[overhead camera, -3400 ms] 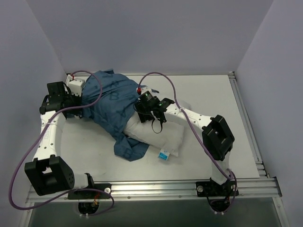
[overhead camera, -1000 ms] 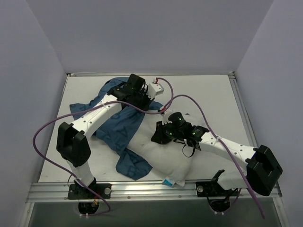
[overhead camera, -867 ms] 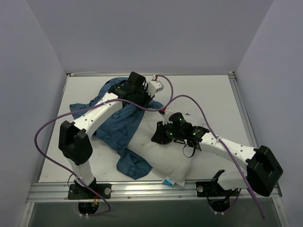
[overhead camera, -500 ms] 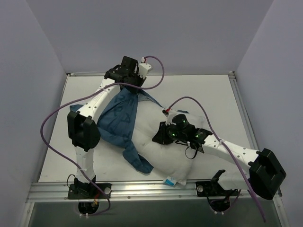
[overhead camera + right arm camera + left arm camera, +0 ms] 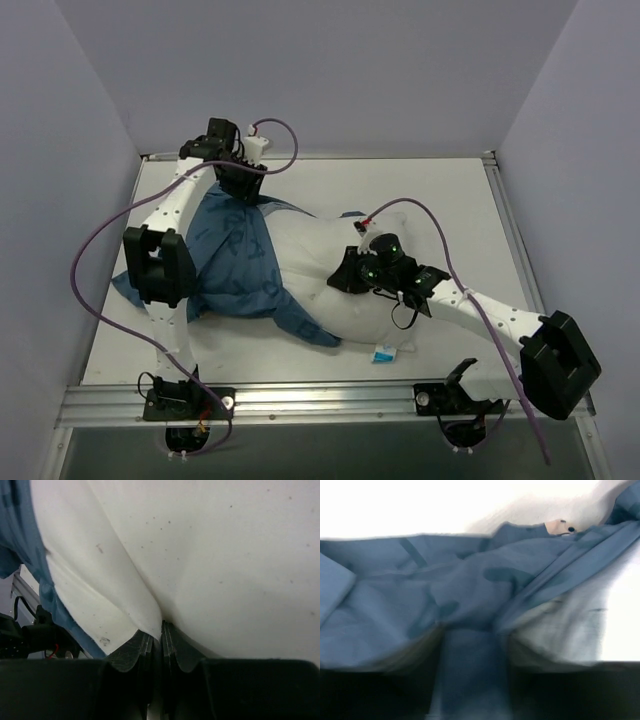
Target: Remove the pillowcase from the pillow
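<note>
- The left gripper (image 5: pixel 238 178) has swung left to the pillow's far left end, dragging the pillowcase (image 5: pixel 235 262) along; most of the white is now bare.
- Blue cloth runs between its fingers in the wrist view; pinched or let slack, cannot tell.
- The right gripper (image 5: pixel 161 627) stays clamped on a fold of pillow, anchoring it.
- A blue tail overlaps the pillow's near-left edge: judged nearly off.
- In the way: side wall (image 5: pixel 90 150) close by, left elbow (image 5: pixel 158 268) over the cloth.
</note>
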Tool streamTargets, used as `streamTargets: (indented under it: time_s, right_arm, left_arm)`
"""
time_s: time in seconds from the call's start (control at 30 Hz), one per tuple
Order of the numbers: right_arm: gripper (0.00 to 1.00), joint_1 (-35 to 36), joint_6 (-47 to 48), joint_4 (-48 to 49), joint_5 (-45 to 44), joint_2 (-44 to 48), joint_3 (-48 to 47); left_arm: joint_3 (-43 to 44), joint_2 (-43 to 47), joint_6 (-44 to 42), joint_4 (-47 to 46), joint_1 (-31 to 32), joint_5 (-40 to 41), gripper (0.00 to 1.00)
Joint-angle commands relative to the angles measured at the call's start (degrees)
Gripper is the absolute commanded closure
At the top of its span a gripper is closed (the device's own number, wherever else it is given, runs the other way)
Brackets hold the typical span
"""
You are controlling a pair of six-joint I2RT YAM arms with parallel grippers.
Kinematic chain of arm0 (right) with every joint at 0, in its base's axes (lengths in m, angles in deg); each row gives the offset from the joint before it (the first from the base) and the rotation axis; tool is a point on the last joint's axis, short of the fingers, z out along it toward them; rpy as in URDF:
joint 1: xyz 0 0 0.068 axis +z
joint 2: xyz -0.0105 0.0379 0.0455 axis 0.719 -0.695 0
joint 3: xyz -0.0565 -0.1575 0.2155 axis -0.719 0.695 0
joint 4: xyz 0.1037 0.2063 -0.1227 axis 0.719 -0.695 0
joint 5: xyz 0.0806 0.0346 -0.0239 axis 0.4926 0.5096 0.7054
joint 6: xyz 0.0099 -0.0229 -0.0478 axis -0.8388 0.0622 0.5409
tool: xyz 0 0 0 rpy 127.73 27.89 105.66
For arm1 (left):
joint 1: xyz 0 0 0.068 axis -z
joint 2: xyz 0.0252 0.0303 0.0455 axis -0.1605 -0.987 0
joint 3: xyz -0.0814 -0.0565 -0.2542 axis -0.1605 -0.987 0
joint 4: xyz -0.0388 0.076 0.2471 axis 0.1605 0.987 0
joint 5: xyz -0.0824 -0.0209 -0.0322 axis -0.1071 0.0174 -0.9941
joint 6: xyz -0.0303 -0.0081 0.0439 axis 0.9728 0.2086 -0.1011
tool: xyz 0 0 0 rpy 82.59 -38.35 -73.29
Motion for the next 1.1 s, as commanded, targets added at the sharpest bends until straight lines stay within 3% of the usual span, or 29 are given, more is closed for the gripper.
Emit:
streamTargets:
  time_s: [0.0, 0.1, 0.13, 0.17, 0.33, 0.43, 0.57, 0.8, 0.9, 1.07]
  right_arm:
    - [1.00, -1.3, 0.8, -20.8, 0.1, -5.2, 0.4]
    - [1.00, -3.2, 1.1, -21.9, -2.4, -7.3, -3.0]
    - [1.00, -4.0, 1.0, -22.0, -3.4, -7.6, -3.6]
    - [1.00, -4.7, 1.0, -22.7, -3.5, -7.7, -4.3]
    - [1.00, -11.9, 2.2, -24.8, -2.8, -7.4, -7.4]
    - [1.00, -15.0, 3.5, -24.8, -1.5, -7.7, -9.4]
    - [1.00, -18.1, 8.2, -27.0, 0.1, -10.6, -13.7]
    - [1.00, -22.0, 13.4, -28.9, 1.4, -15.4, -19.2]
    - [1.00, -22.1, 14.2, -29.3, 1.4, -15.8, -20.4]
    - [1.00, -22.5, 15.4, -29.3, 2.0, -16.7, -20.8]
  left_arm:
    - [-1.1, 7.6, -5.9, -8.0, -0.9, -1.2, 0.33]
    - [1.3, 9.8, -4.6, -3.7, -0.5, -5.7, 0.13]
    - [4.2, 10.3, -4.3, -0.3, -0.8, -8.6, 0.01]
    - [5.6, 10.6, -4.1, 1.3, -1.2, -9.8, 0.06]
    - [12.1, 15.3, -6.9, 15.6, -5.1, -17.4, 0.06]
    - [10.4, 19.6, -11.6, 23.2, -6.8, -18.3, 0.06]
    - [-5.5, 29.5, -15.2, 24.7, -14.2, -13.3, 0.06]
    - [-31.0, 42.9, -32.0, 27.5, -28.2, -4.1, 0.06]
    - [-42.3, 45.8, -36.9, 22.4, -32.5, 1.3, 0.06]
    - [-52.8, 42.1, -35.1, 9.1, -33.2, 3.8, 0.06]
